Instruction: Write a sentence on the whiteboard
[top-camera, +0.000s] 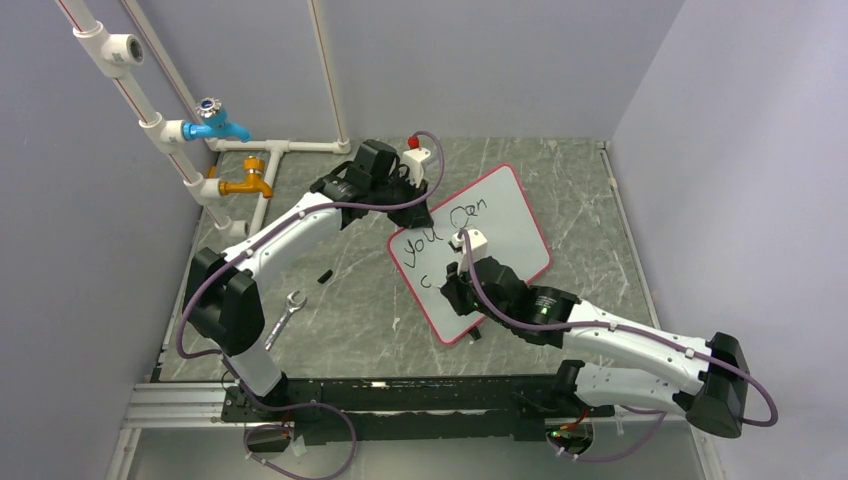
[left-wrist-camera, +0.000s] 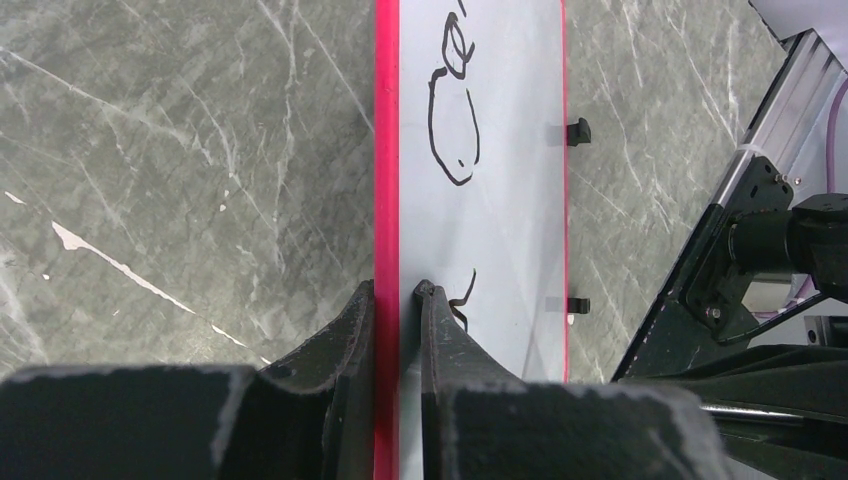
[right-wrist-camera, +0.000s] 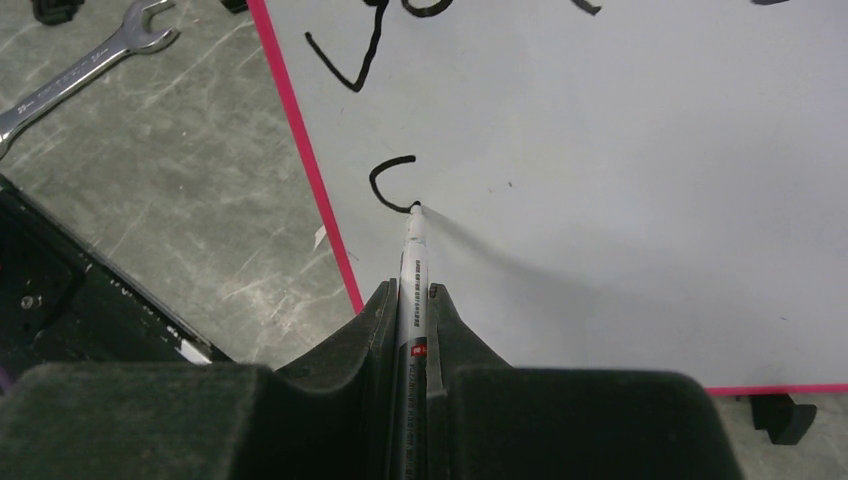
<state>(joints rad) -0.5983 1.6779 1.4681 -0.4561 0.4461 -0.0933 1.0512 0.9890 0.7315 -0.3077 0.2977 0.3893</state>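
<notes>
The whiteboard (top-camera: 500, 215), white with a red-pink rim, lies tilted on the grey table and reads "you can" with a "c" below. My left gripper (top-camera: 408, 212) is shut on its far-left edge; in the left wrist view (left-wrist-camera: 398, 292) the jaws clamp the red rim (left-wrist-camera: 386, 150). My right gripper (top-camera: 462, 278) is shut on a white marker (right-wrist-camera: 413, 262). The marker's black tip touches the board at the lower end of the "c" (right-wrist-camera: 385, 185). The whiteboard (right-wrist-camera: 620, 190) fills most of the right wrist view.
A silver wrench (top-camera: 283, 316) lies on the table left of the board, also in the right wrist view (right-wrist-camera: 80, 70). A small black piece (top-camera: 325, 275) lies nearby. White pipes with a blue tap (top-camera: 215, 122) and a yellow tap (top-camera: 248, 182) stand at the back left.
</notes>
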